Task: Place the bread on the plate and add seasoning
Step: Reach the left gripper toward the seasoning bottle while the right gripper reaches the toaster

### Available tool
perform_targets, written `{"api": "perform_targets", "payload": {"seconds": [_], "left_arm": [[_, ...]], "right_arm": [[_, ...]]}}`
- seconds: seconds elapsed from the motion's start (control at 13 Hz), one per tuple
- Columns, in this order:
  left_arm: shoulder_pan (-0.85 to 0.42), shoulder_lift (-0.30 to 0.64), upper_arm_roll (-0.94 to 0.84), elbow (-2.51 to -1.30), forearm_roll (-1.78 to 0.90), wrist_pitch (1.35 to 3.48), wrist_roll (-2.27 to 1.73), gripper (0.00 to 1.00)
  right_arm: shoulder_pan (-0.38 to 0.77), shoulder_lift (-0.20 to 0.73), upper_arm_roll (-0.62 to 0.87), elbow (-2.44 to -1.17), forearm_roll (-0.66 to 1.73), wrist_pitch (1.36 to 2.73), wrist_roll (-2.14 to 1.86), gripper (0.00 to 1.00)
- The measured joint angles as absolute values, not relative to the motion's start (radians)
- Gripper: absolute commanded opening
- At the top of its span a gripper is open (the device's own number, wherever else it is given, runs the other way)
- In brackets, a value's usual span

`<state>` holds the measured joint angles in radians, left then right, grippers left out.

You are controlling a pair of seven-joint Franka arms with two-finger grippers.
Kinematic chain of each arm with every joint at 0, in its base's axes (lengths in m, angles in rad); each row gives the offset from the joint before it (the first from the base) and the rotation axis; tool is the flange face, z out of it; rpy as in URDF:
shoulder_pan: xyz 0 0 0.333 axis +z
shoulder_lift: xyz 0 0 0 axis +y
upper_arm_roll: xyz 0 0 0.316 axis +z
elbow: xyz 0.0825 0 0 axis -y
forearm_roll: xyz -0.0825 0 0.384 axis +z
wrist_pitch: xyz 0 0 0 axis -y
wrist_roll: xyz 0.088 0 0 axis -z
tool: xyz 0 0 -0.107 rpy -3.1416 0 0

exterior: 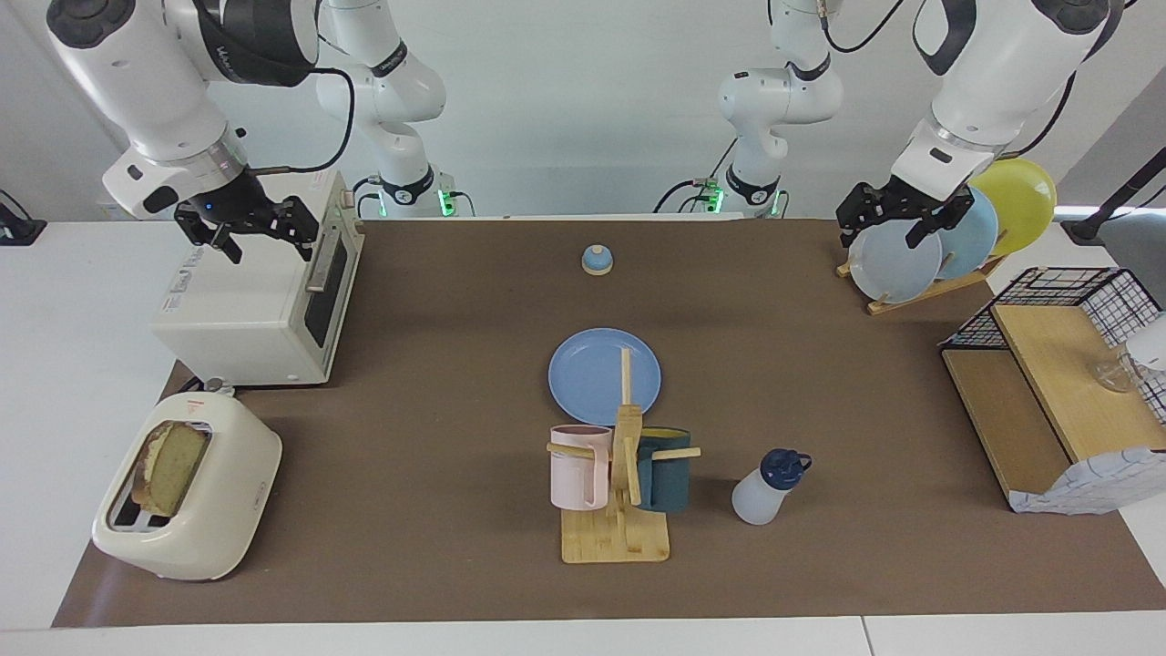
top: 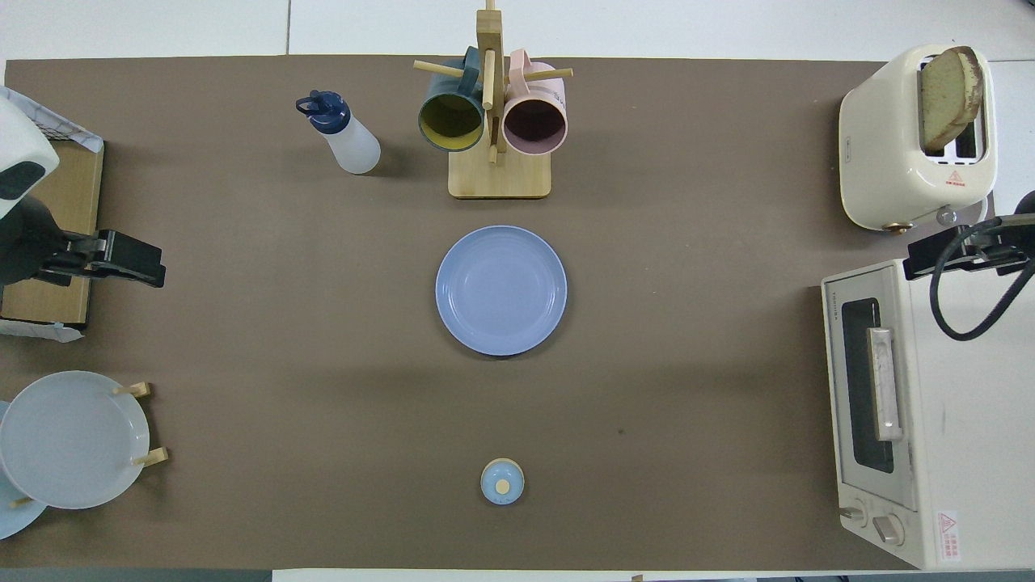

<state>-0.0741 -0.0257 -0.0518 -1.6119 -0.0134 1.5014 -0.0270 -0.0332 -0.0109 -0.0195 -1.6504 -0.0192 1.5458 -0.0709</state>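
The bread point(exterior: 169, 468) stands upright in a slot of the cream toaster at the right arm's end of the table, and shows in the overhead view point(top: 948, 95). The blue plate point(exterior: 588, 375) lies flat mid-table, empty point(top: 501, 291). The seasoning bottle point(exterior: 767, 490) stands beside the mug rack, toward the left arm's end point(top: 346, 136). My right gripper point(exterior: 266, 246) hangs open and empty over the toaster oven point(top: 930, 257). My left gripper point(exterior: 882, 239) hangs open and empty over the left arm's end of the table.
A white toaster oven point(exterior: 255, 310) stands nearer to the robots than the toaster point(exterior: 205, 528). A wooden mug rack point(exterior: 616, 538) holds a pink and a dark teal mug. A small bell point(exterior: 597, 261), an upright plate rack point(exterior: 911, 264) and a wire-and-wood shelf point(exterior: 1057, 383) also stand here.
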Motion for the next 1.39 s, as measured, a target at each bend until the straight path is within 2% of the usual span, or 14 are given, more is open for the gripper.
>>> {"api": "perform_targets", "payload": {"seconds": [0.39, 0.54, 0.69, 0.93, 1.08, 1.39], "left_arm": [[-0.073, -0.027, -0.049, -1.612, -0.013, 1.532, -0.027, 1.00], [-0.074, -0.027, -0.050, -1.616, -0.014, 1.589, -0.027, 1.00], [-0.077, -0.026, -0.055, -1.620, -0.014, 1.603, -0.027, 1.00], [-0.093, -0.031, -0.058, -1.644, -0.014, 1.644, -0.030, 1.00], [-0.104, -0.063, -0.058, -1.747, -0.017, 1.808, -0.031, 1.00], [-0.161, -0.162, -0.061, -2.070, -0.023, 2.207, -0.038, 1.00]], "right_arm": [[-0.031, -0.011, -0.018, -1.650, -0.019, 1.547, -0.071, 1.00], [-0.030, -0.012, -0.013, -1.650, -0.019, 1.593, -0.071, 1.00], [-0.029, -0.012, -0.011, -1.653, -0.019, 1.716, -0.094, 1.00], [-0.039, -0.004, -0.013, -1.687, -0.019, 1.978, -0.128, 1.00], [-0.060, 0.013, -0.014, -1.705, -0.019, 2.093, -0.150, 1.00], [-0.134, 0.130, -0.016, -1.711, -0.019, 2.298, -0.221, 1.00]]}}
